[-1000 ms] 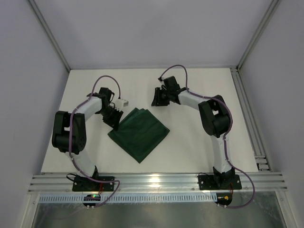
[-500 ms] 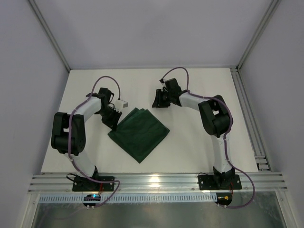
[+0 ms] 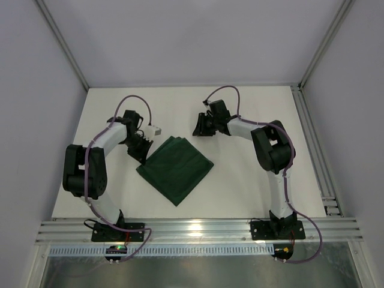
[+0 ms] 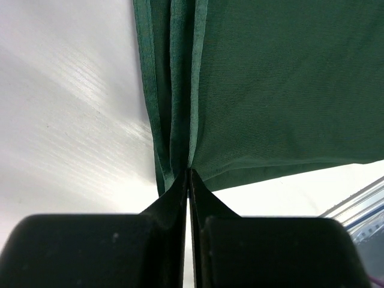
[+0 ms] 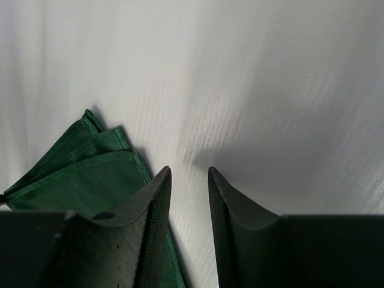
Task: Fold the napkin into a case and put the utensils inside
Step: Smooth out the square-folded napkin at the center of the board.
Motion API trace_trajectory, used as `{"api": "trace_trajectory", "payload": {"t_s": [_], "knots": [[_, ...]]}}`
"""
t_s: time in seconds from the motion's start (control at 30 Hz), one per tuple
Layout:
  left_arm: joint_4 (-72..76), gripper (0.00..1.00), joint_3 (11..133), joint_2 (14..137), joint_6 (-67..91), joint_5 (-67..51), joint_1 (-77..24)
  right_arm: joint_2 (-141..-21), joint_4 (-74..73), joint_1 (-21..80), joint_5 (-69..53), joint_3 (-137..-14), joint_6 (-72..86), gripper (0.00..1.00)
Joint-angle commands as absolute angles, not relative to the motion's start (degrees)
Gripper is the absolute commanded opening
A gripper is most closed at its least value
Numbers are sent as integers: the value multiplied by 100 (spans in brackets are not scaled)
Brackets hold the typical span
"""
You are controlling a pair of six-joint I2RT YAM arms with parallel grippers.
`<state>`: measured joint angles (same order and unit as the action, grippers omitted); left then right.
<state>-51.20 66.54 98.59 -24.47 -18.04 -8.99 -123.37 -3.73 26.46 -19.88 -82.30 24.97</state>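
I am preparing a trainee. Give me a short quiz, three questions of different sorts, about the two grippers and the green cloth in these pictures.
1. True or false: the dark green folded cloth napkin hangs in the air, off the white table.
2. Choose one. The left gripper is: A) wide open above the table; B) shut on the napkin's edge; C) out of view.
3. Short answer: what is between the fingers of the right gripper?
Key: 1 false, it lies on the table. 2 B. 3 Nothing; they stand apart, empty.
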Motion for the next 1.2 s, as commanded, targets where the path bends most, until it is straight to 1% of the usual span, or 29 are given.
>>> {"api": "trace_trajectory", "payload": {"t_s": [0.0, 0.17, 0.27, 0.43, 0.7, 0.9, 1.1, 1.17], "knots": [[-5325, 0, 6785, 9493, -2496, -1872, -914, -12225, -554, 2619, -1907, -8086, 2505, 35], [-5537, 0, 6706, 9141, -2637, -1767, -879, -12208, -562, 2593, -1898, -8051, 2514, 35], [-5423, 0, 6417, 9018, -2716, -1723, -800, -12225, -571, 2584, -1925, -8059, 2522, 35], [-5089, 0, 6030, 9237, -2733, -1626, -537, -12234, -615, 2593, -1969, -8095, 2470, 35], [-4825, 0, 6091, 9387, -2690, -1714, -475, -12130, -721, 2593, -2083, -8077, 2329, 35], [-4913, 0, 6073, 9036, -2742, -1749, -475, -11752, -826, 2593, -2442, -7894, 1908, 36], [-5150, 1, 6143, 8579, -2716, -1714, -475, -11558, -914, 2610, -2575, -7867, 1898, 38], [-4985, 2, 5986, 8517, -2724, -1583, -475, -11523, -862, 2637, -2549, -7788, 1986, 38]]}}
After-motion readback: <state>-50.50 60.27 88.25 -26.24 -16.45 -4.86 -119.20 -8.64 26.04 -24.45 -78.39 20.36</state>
